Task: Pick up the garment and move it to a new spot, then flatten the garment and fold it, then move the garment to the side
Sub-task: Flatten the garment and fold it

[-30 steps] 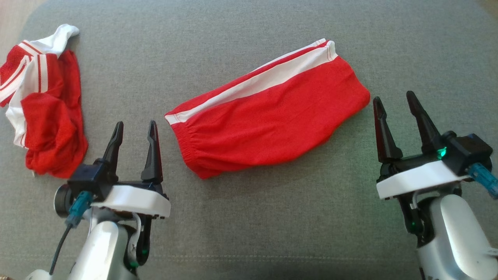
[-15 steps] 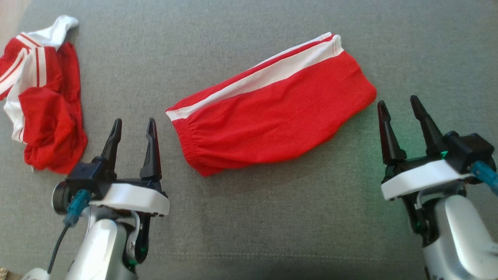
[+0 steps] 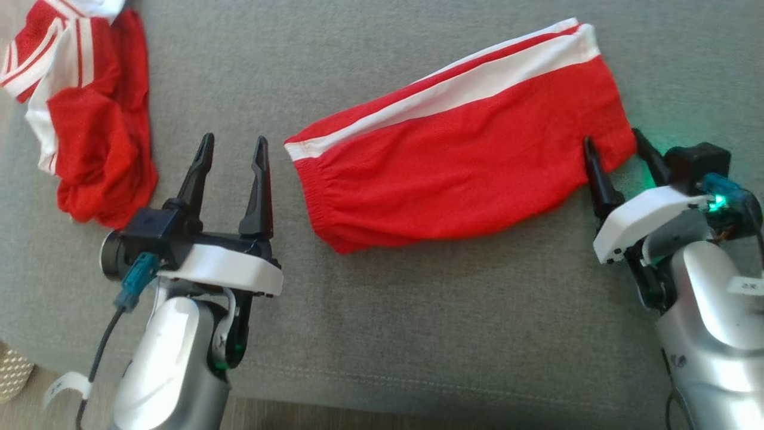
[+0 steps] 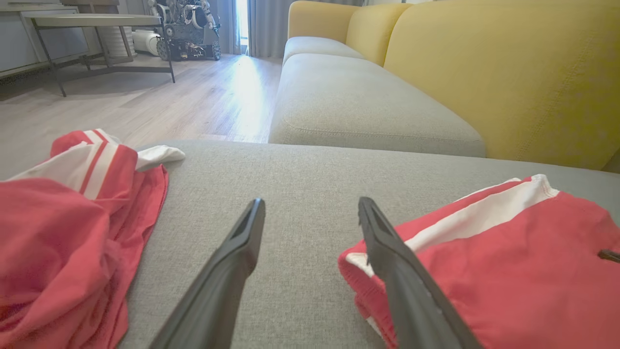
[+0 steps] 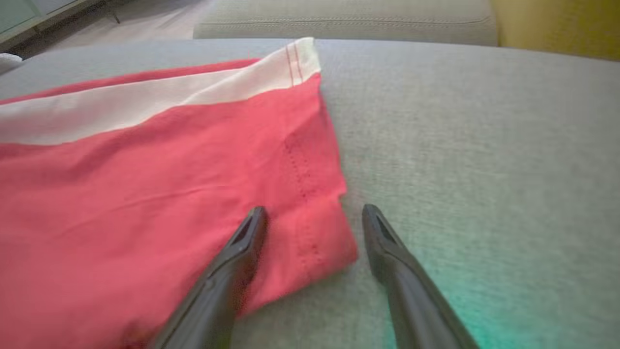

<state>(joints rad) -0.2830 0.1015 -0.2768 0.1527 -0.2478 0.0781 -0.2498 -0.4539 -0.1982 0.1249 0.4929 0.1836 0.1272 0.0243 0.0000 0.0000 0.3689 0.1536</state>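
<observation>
- Right gripper (image 3: 613, 137) has closed in on the folded red shorts with a white side stripe (image 3: 459, 161). A second ago it stood clear of their right end; now its two dark fingers straddle their lower right corner. The whole head view has also shifted, which is camera movement; the shorts keep the same shape.
- Task item: centre to upper right of the head view, lying flat on the grey woven fabric cushion (image 3: 418, 334), elastic waistband end at frame left.
- Hard to make out: whether the right fingertips touch the cloth. The right wrist view is soft. It shows one finger over red cloth and the other over bare cushion, with the corner between them.
- Cut off: the crumpled red-and-white garment (image 3: 89, 101) runs out of the upper left of the head view. The shorts are cut by the right and bottom edges of the left wrist view.
- Right arm: forearm rises from the lower right, wrist tipped forward and down. Fingers are spread wide with nothing clamped.
- Left gripper (image 3: 234, 137): lower left of the head view, fingers pointing up the frame, spread wide and empty. It sits just beside the waistband end, between the two garments.
</observation>
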